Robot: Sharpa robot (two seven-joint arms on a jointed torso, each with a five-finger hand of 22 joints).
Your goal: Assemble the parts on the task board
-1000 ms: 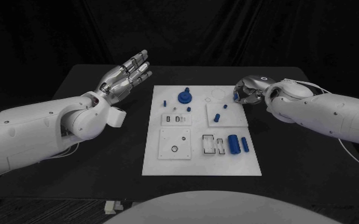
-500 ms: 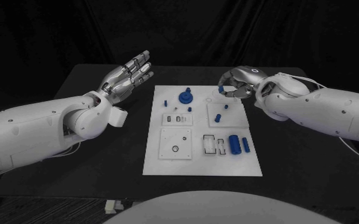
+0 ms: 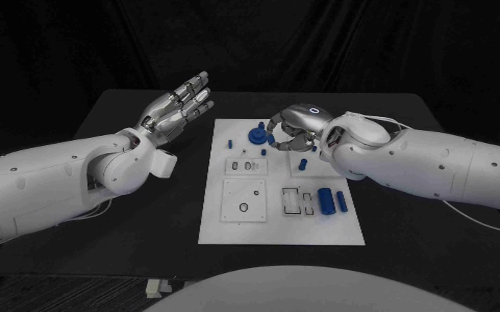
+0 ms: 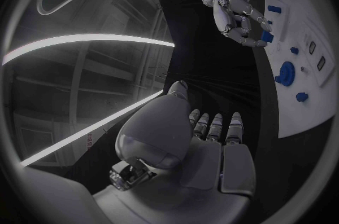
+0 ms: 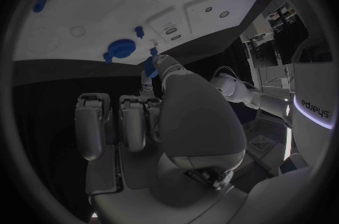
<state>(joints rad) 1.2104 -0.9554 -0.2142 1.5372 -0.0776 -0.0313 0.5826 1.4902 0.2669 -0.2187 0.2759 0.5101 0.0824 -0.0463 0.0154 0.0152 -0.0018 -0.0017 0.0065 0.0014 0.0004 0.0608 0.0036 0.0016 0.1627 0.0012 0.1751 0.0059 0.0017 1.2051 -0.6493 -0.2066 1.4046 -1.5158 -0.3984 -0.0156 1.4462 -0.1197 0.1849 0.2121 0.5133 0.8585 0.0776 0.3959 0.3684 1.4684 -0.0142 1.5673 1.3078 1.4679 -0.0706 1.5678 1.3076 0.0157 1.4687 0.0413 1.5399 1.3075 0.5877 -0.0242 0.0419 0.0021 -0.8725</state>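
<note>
Now the right hand hovers over the far part of the task board, pinching a small blue part at its fingertips, with the blue round part just at its nine o'clock. Two blue cylinders lie toward five o'clock. The left hand, fingers spread and empty, hangs off the board's ten o'clock corner.

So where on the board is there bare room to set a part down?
The task board is bare along its near edge, below the square plate and the blue cylinders. The far end is crowded: the right hand hangs beside the blue gear. The left hand stays off the board.
</note>
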